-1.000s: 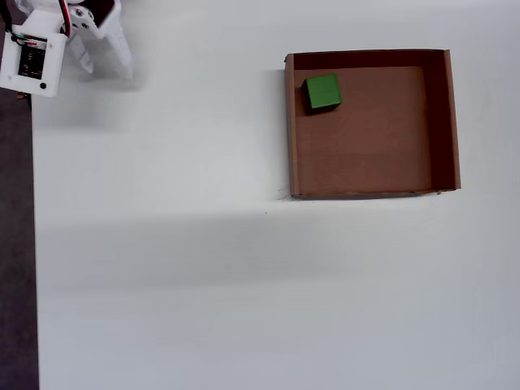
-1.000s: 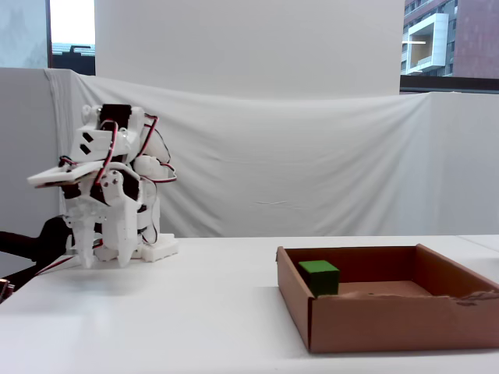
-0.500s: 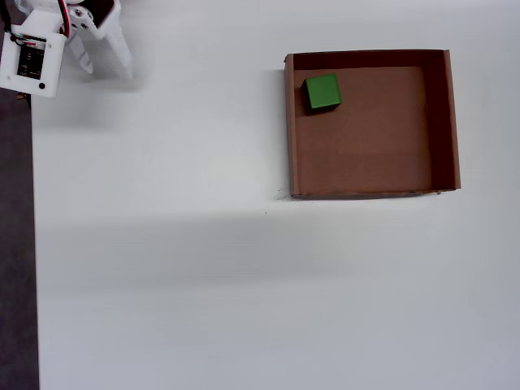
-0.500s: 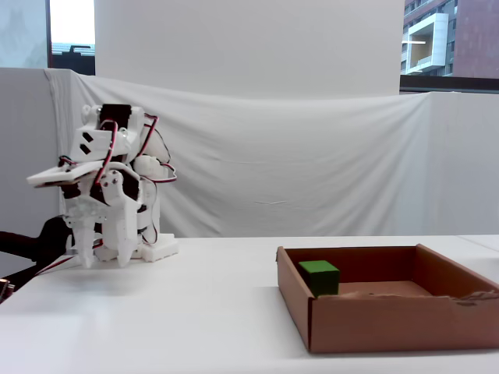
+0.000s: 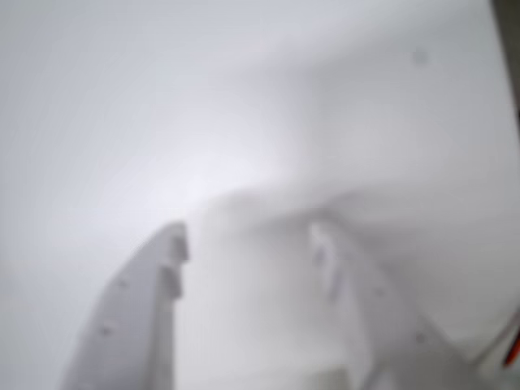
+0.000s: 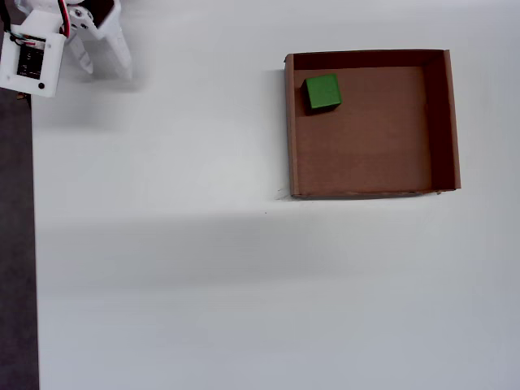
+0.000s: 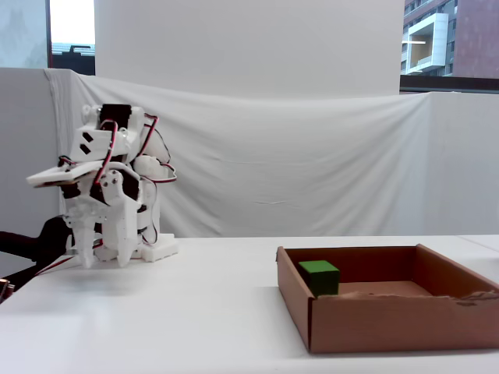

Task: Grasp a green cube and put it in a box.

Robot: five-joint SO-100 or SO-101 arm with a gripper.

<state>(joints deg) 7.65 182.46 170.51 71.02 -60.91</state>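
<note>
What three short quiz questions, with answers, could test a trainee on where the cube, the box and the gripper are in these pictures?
1. True or false: the green cube lies on the white table outside the box.
2. In the overhead view, which corner of the box is the cube nearest? A) upper left B) upper right C) lower left
3. Fill in: in the fixed view, the gripper hangs at the ____ side of the picture, away from the box.

Key
1. False: the cube rests on the box floor.
2. A
3. left; its fingers point down at the table, and nothing is between them.
</note>
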